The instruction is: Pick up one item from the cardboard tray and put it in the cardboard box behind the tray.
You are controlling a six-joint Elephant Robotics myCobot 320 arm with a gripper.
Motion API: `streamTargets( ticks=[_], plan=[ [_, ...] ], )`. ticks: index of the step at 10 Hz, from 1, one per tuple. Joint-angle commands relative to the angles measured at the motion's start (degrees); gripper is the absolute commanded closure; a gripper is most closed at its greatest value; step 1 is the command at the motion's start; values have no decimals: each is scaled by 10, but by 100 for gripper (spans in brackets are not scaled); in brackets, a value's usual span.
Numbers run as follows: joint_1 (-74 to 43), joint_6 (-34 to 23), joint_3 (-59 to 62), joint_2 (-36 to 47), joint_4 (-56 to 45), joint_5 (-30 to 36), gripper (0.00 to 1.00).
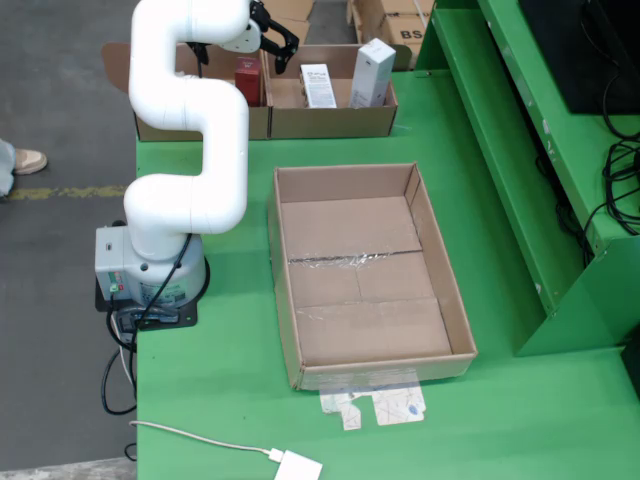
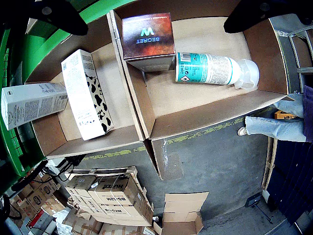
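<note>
the gripper [image 1: 278, 40] hangs with its black fingers spread and nothing between them, poised over the divided cardboard box [image 1: 330, 120] at the far end of the green table [image 1: 230, 400]. in the riding view the two dark fingertips [image 2: 51, 12] sit at the top corners, wide apart, framing the compartments below.

taking that divided box as the landmark: directly under the pincer, in its compartment on the right of the riding view, a red-brown carton [image 2: 148, 36] stands next to a teal-labelled spray bottle [image 2: 210, 69] lying on its side. in the compartment across the divider, a cow-patterned white box [image 2: 88, 93] leans on the floor, and a taller white carton [image 2: 32, 103] stands at the outer wall.

nearer the camera than that box, in the fixed view, lies the large shallow cardboard tray [image 1: 365, 275] — it looks empty, only tape on its floor.

as i judge it, nothing is being carried now — the hand is bare, so any pick and transfer is yet to do.

the white arm [image 1: 190, 110] rises from its base [image 1: 150, 275] at the table's edge, bends in an s and reaches out over the divided box, wrist turned downward.
</note>
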Motion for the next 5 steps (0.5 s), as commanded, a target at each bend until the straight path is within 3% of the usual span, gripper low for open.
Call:
streamTargets(
  ticks=[1, 4, 5],
  plan=[
    [-3, -3, 15, 18, 7, -3, 0],
    [-5, 2, 15, 27, -12, 3, 0],
    [8, 26, 15, 68, -50, -3, 0]
  ],
)
